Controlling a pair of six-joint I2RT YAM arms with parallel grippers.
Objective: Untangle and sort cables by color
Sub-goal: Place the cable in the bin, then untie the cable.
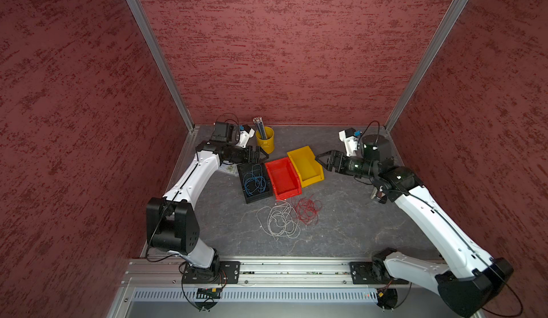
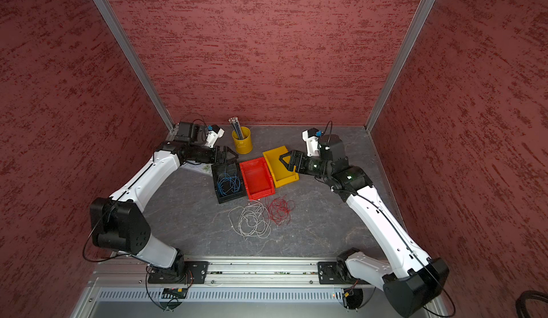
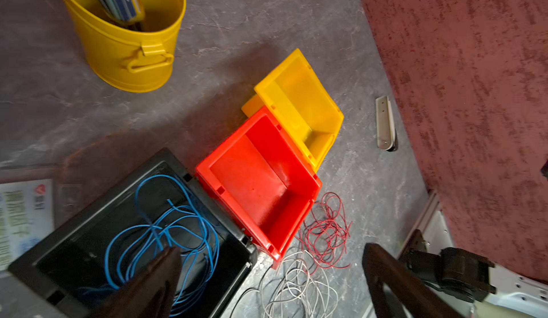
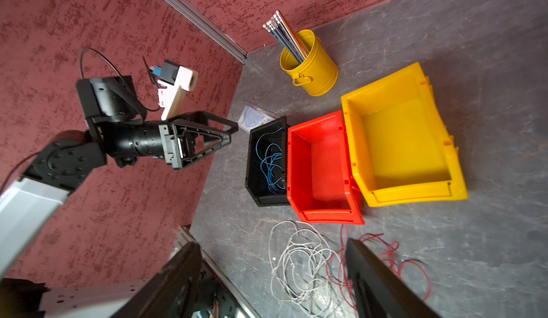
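Grey table (image 1: pixel 355 227). Red cables (image 1: pixel 306 210) at six o'clock of my right jaws, nearer than left jaws. Both released, empty.

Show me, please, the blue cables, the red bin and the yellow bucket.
blue cables (image 1: pixel 254 181): in a top view, the tangle's middle.
red bin (image 1: pixel 283 178): in a top view, its bare floor.
yellow bucket (image 4: pixel 320 70): right wrist view, outer wall.

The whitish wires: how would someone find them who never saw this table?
On the grey table, three bins stand in a row: black bin, red bin, yellow bin. In front of the red bin lie two loose tangles. The whitish wires are the paler, wider one, nearer the black bin than the red wires.
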